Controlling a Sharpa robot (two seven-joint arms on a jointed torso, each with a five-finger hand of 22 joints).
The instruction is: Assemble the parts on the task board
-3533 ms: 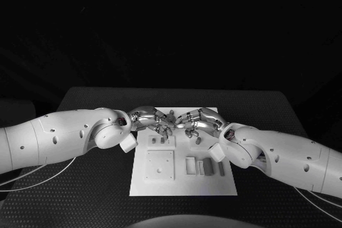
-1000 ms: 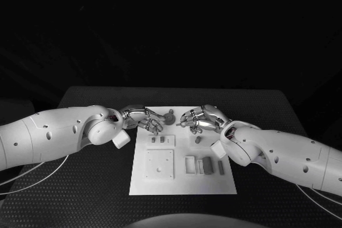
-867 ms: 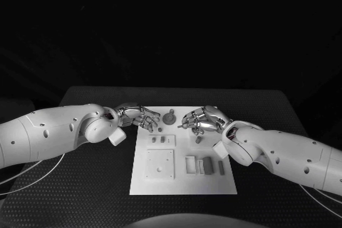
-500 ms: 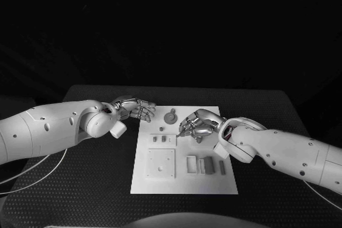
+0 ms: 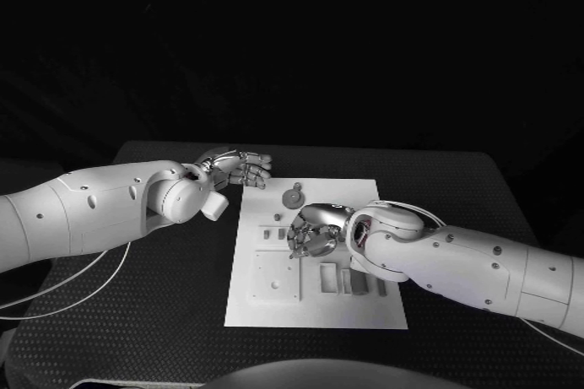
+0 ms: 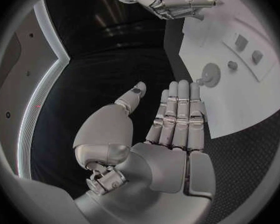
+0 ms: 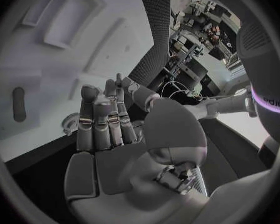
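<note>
The white task board (image 5: 310, 309) lies in the middle of the table. A round grey part (image 5: 292, 199) sits near its far edge, with two small grey parts (image 5: 273, 234) just nearer. My left hand (image 5: 239, 168) hovers off the board's far left corner, fingers straight and apart, holding nothing; its wrist view shows the flat palm (image 6: 172, 134) beside the board (image 6: 252, 92) and the round part (image 6: 210, 75). My right hand (image 5: 314, 229) hangs over the board's middle, beside the small parts. Its fingers (image 7: 105, 119) are curled in above the board (image 7: 47, 69), most likely with something in them.
A raised square plate (image 5: 275, 277) sits on the board's near left. Narrow upright pieces and slots (image 5: 350, 279) stand to its right, under my right forearm (image 5: 462, 267). The black table (image 5: 146, 321) surrounds the board on all sides.
My left hand has drawn back off the board to its far left corner and spread flat. My right hand has moved left and nearer, over the board's middle.
</note>
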